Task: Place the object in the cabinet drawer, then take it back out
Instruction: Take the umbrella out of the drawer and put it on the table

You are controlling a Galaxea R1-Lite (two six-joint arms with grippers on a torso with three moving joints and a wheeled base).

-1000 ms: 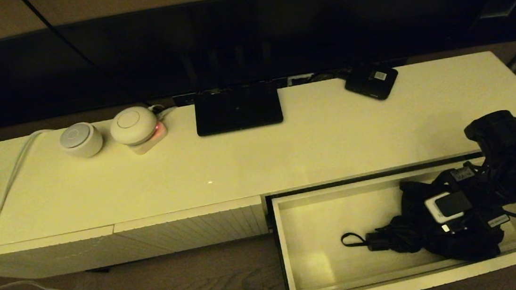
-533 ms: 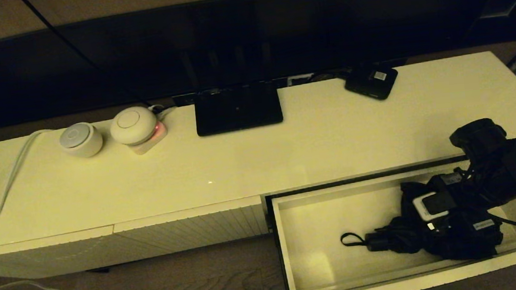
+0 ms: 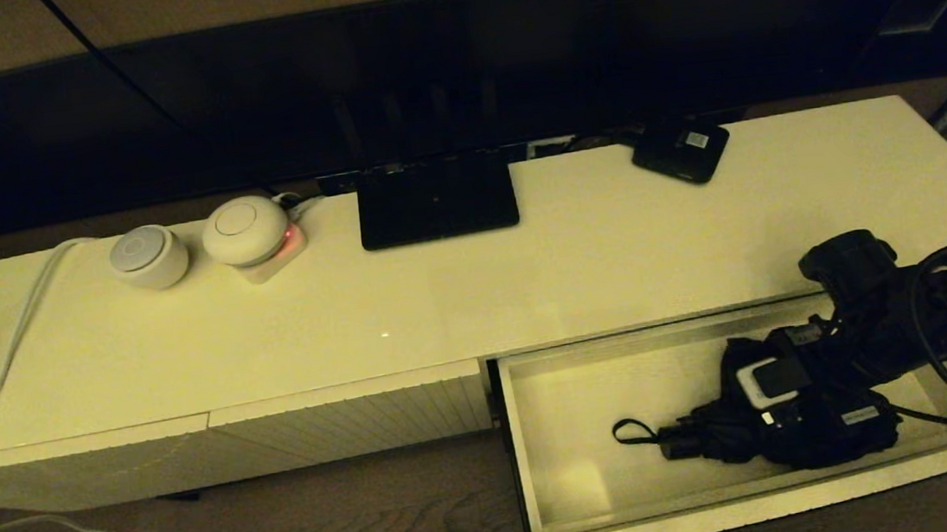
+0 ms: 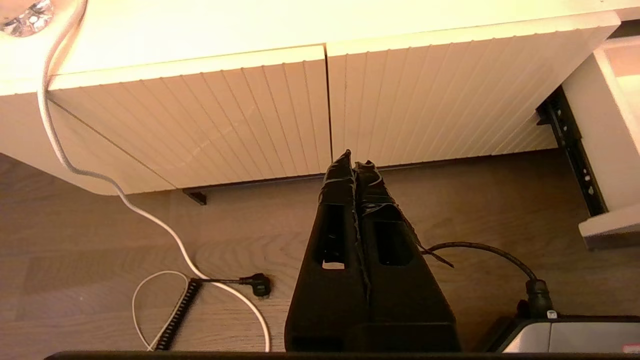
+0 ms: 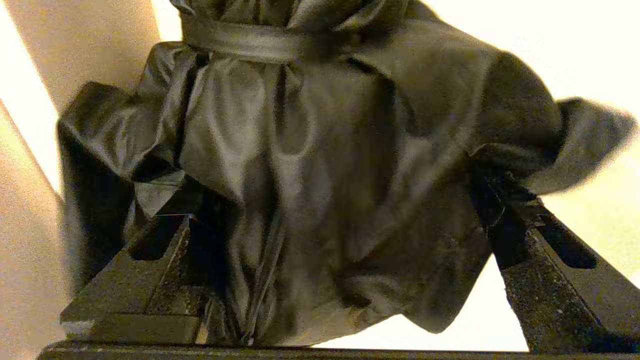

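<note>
The black folding umbrella (image 3: 768, 437) with soft, bunched cloth lies inside the wide cream drawer (image 3: 543, 450), which is pulled out; so the putting-in part looks done, and taking it out is left; the right gripper (image 5: 330, 250) sits over it, fingers wide open on both sides of the cloth; the left gripper (image 4: 355, 165) rests pinched shut near the ribbed fronts; farther back lies the smooth cream cabinet top (image 3: 527, 278).
</note>
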